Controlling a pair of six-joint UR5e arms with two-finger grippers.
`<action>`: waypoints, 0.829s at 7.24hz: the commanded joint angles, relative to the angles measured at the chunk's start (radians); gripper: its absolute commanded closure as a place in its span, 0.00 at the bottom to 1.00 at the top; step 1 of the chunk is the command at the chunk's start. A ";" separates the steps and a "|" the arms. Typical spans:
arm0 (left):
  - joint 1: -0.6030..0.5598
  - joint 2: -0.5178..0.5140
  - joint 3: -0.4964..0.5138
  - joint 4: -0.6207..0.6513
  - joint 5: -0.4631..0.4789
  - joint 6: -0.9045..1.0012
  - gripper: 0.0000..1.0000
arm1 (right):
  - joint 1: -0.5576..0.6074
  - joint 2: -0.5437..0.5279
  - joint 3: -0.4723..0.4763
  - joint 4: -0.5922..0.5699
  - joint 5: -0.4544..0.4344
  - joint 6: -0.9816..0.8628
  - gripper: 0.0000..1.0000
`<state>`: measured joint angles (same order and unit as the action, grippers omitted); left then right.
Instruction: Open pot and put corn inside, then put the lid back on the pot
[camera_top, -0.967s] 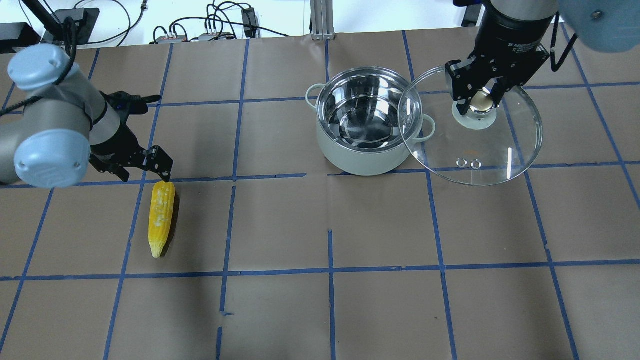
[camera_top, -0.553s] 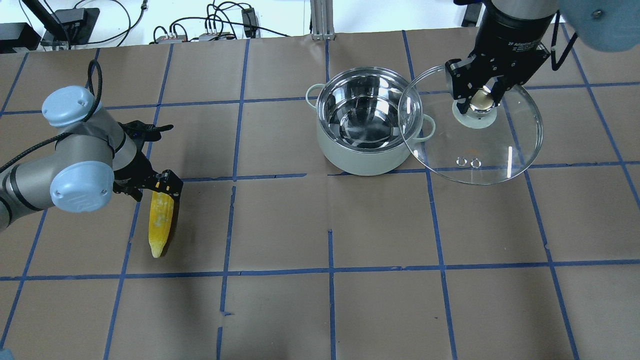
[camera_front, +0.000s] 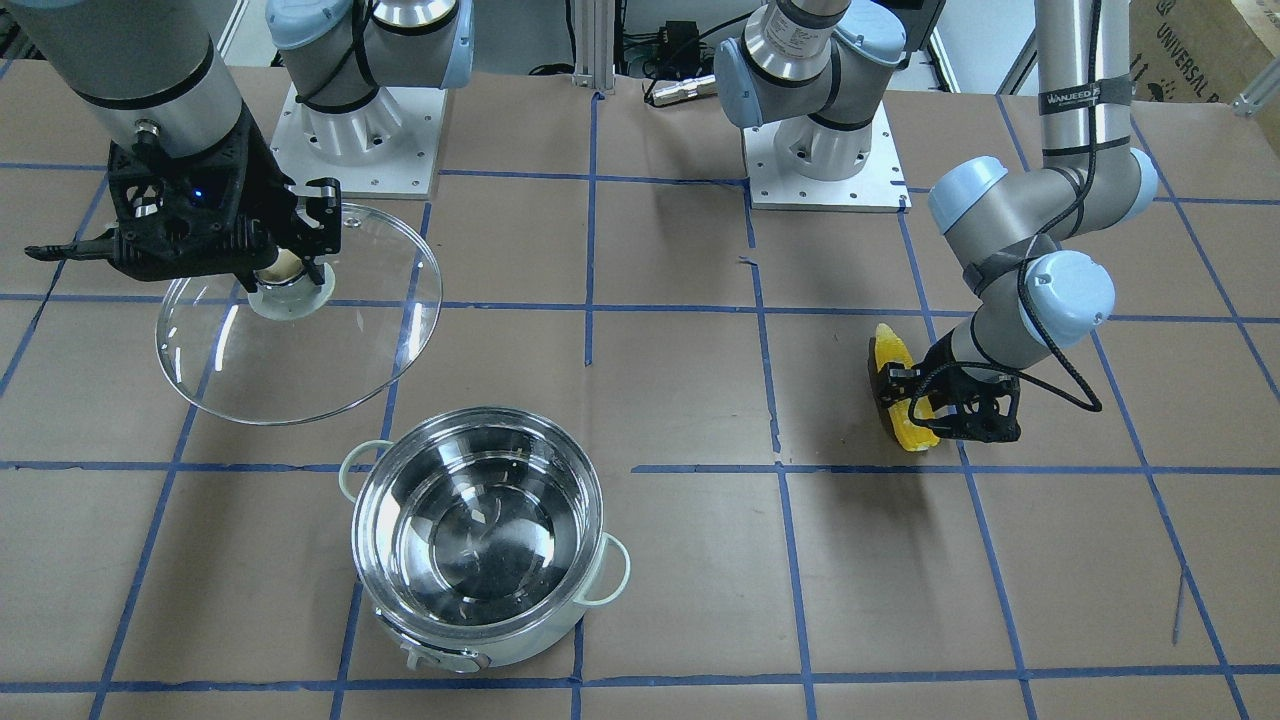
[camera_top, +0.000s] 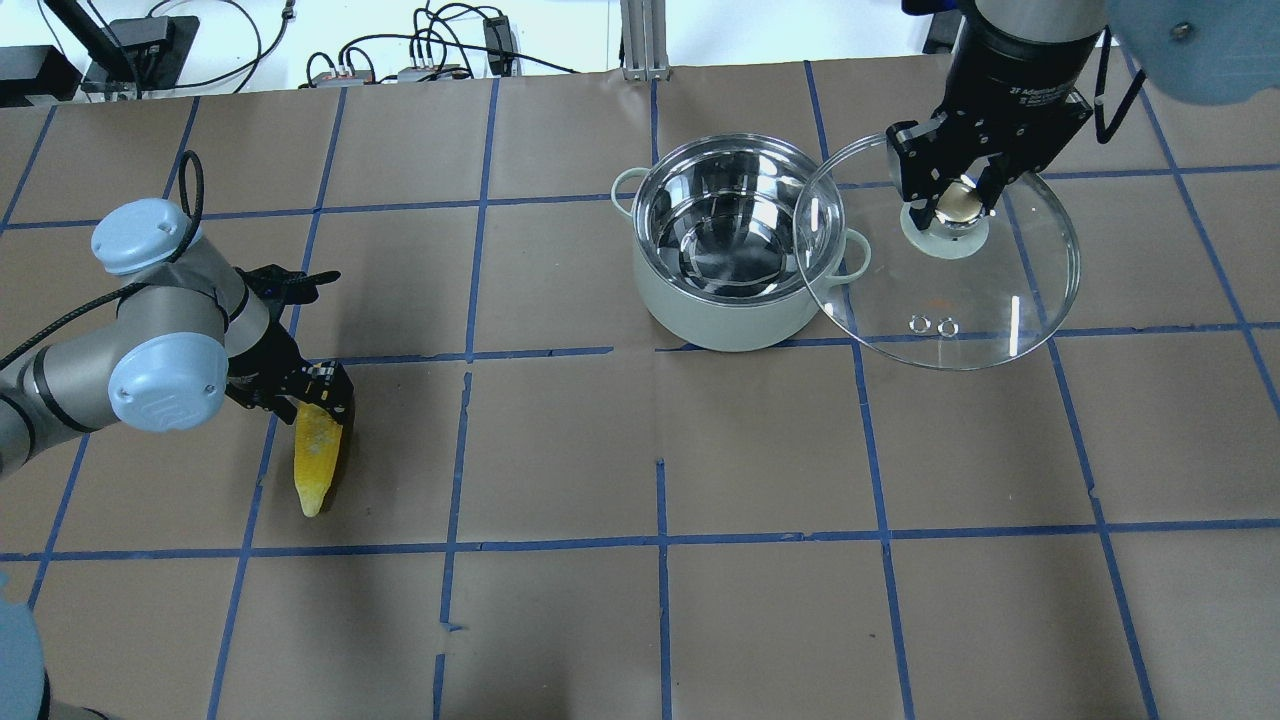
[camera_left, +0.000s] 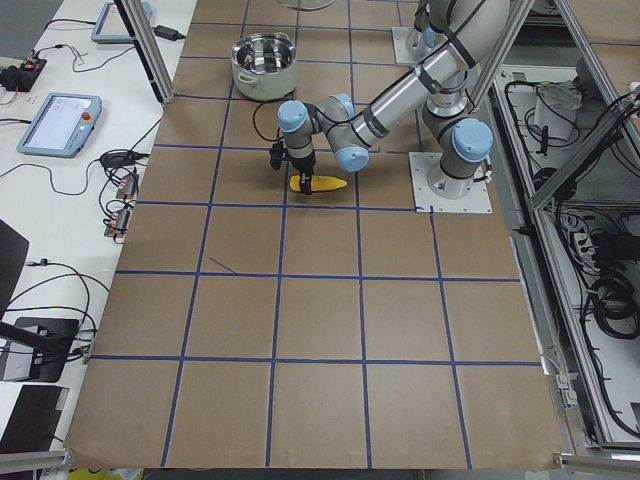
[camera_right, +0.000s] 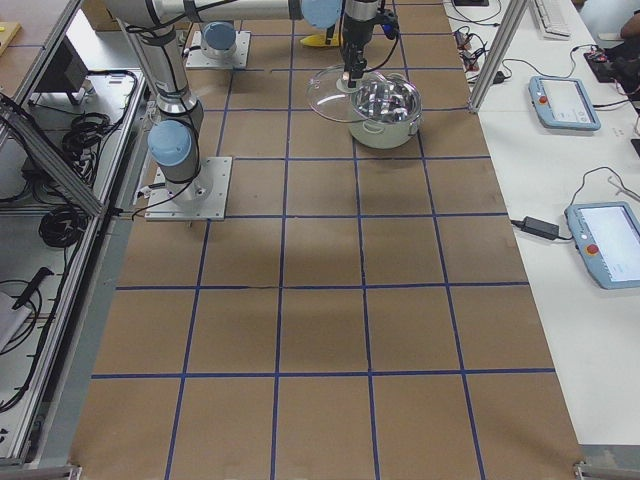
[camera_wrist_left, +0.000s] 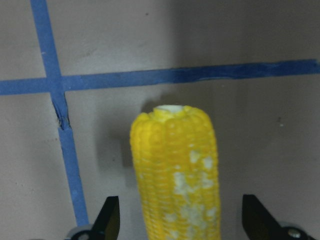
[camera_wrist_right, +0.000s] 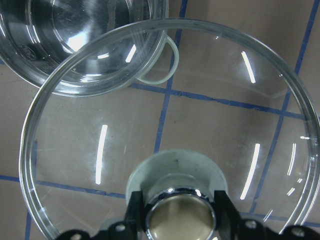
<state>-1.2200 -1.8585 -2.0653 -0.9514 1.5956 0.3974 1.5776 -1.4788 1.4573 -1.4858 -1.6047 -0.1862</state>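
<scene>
The corn (camera_top: 315, 468) lies on the table at the left, pointed end toward the robot. My left gripper (camera_top: 322, 392) is open and straddles its blunt end; in the left wrist view the corn (camera_wrist_left: 175, 170) sits between the fingers (camera_wrist_left: 109, 220) with a gap on each side. The pot (camera_top: 720, 325) stands open and empty at centre. My right gripper (camera_top: 958, 200) is shut on the knob of the lid (camera_top: 960, 290) and holds it in the air just right of the pot, its rim overlapping the pot's right handle. The right wrist view shows the lid (camera_wrist_right: 200, 115) and the pot (camera_wrist_right: 75, 45).
Brown paper with a blue tape grid (camera_top: 660, 545) covers the table. Both arm bases (camera_front: 820, 150) stand at the robot's edge. Cables and boxes (camera_top: 430, 60) lie beyond the far edge.
My left arm has come down and toward the robot, so the open gripper now sits over the corn's blunt end. The right gripper and the lid have barely moved.
</scene>
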 joint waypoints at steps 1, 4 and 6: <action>-0.004 0.007 -0.001 -0.004 -0.028 -0.005 0.76 | -0.004 0.023 0.003 -0.021 0.000 -0.002 0.66; -0.051 0.070 0.091 -0.122 -0.031 -0.088 0.77 | -0.020 0.038 0.001 -0.034 0.000 -0.004 0.66; -0.192 0.091 0.189 -0.217 -0.034 -0.225 0.77 | -0.036 0.051 0.003 -0.031 0.000 -0.032 0.66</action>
<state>-1.3301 -1.7808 -1.9386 -1.1104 1.5640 0.2627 1.5493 -1.4371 1.4597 -1.5189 -1.6040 -0.2045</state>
